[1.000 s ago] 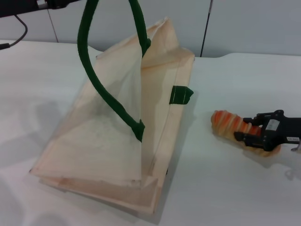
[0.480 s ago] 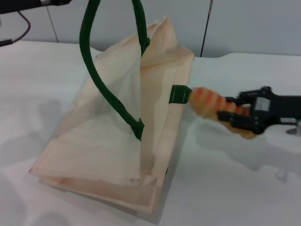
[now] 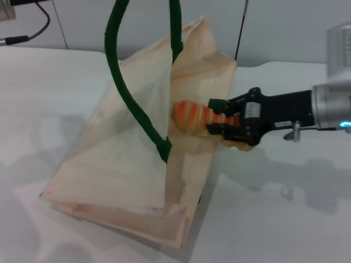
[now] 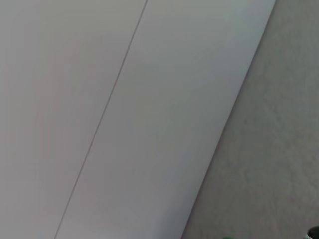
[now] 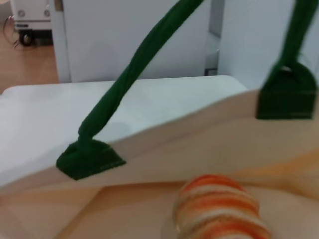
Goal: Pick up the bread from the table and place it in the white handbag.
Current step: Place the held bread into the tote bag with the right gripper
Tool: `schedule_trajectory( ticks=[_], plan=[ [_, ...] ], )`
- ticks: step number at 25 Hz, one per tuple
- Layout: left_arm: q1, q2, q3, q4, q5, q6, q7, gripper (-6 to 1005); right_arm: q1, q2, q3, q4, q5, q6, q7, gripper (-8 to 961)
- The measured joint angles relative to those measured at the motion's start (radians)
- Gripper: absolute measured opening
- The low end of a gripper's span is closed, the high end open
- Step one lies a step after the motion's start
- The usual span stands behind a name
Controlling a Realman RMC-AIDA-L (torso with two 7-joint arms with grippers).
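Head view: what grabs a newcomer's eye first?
The right gripper, shut on the striped bread, pushing its tip into the mouth of the white handbag mid-table. Next, the bag's dark green handle pulled up out of frame, holding the mouth open.

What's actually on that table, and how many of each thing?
Bread, held by the right gripper at the bag's opening: 1
White handbag: 1
Green rope handles on the bag: 2
Total: 2 things, bread and bag.
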Motion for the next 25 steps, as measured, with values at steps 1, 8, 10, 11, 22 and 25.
schedule_trajectory(
  ticks=[1,8,10,11,22,25],
  plan=[
    [-0.001,0.000,0.000,0.001,0.000,0.000,0.002,119,0.011,0.001,-0.002,0.009,0.000,-0.010,-0.002,318],
    [-0.008,-0.009,0.000,0.004,0.002,-0.003,0.015,119,0.095,0.008,0.005,0.130,0.002,-0.140,-0.011,284],
    [-0.008,-0.012,0.000,0.004,0.002,-0.004,0.019,119,0.114,0.009,0.013,0.173,0.003,-0.160,-0.031,281],
    [-0.008,-0.014,0.000,0.004,0.002,-0.004,0.020,119,0.121,0.010,0.026,0.193,0.012,-0.176,-0.046,280],
    [-0.013,-0.016,0.000,0.010,-0.001,-0.006,0.022,120,0.125,0.012,0.048,0.277,0.128,-0.296,-0.106,266],
    [-0.013,-0.016,0.000,0.016,-0.002,-0.006,0.022,120,0.123,0.012,0.055,0.278,0.130,-0.315,-0.103,261]
  ],
)
